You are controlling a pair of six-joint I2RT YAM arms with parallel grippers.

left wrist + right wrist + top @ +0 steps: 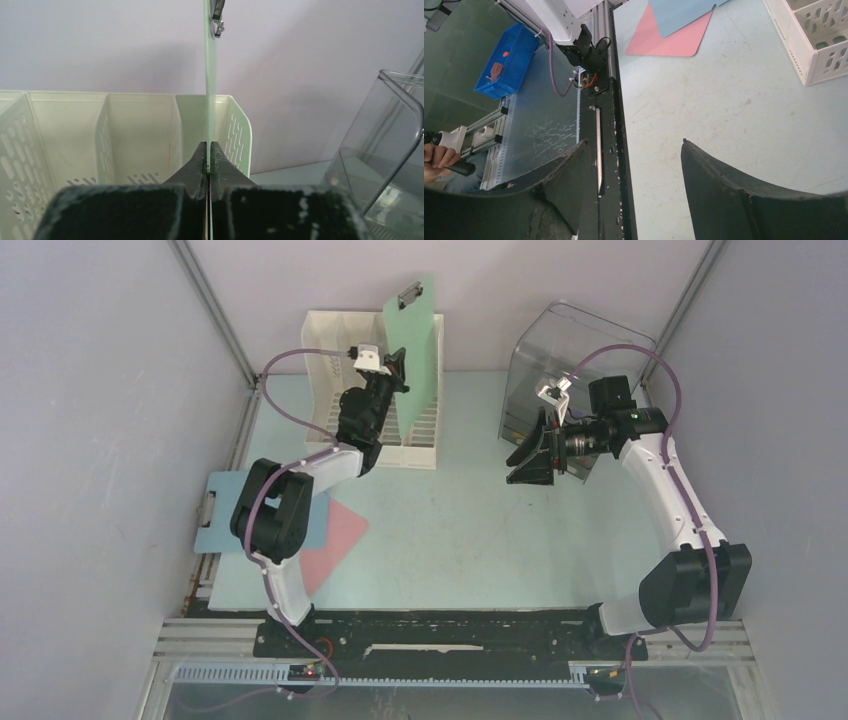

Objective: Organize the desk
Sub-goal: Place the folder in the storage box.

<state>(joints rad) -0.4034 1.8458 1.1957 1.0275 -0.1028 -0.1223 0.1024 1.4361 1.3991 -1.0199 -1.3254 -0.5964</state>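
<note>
The desk [470, 530] is a pale mint-green tabletop. My left gripper [400, 368] is shut on the edge of a green clipboard [415, 340], holding it upright over the white file rack [345, 350] at the back. In the left wrist view the clipboard [209, 100] stands edge-on between my closed fingers [209, 150], in line with the rack's rightmost slot [195, 130]; its lower end is hidden. My right gripper [528, 452] hangs open above the desk, nothing between its fingers [634, 142].
A clear plastic box [575, 355] stands at the back right, just behind the right gripper. A blue clipboard [225, 510] and a pink sheet [340, 535] lie at the desk's left edge. Grey walls close in both sides. A blue bin [506, 60] sits off the desk.
</note>
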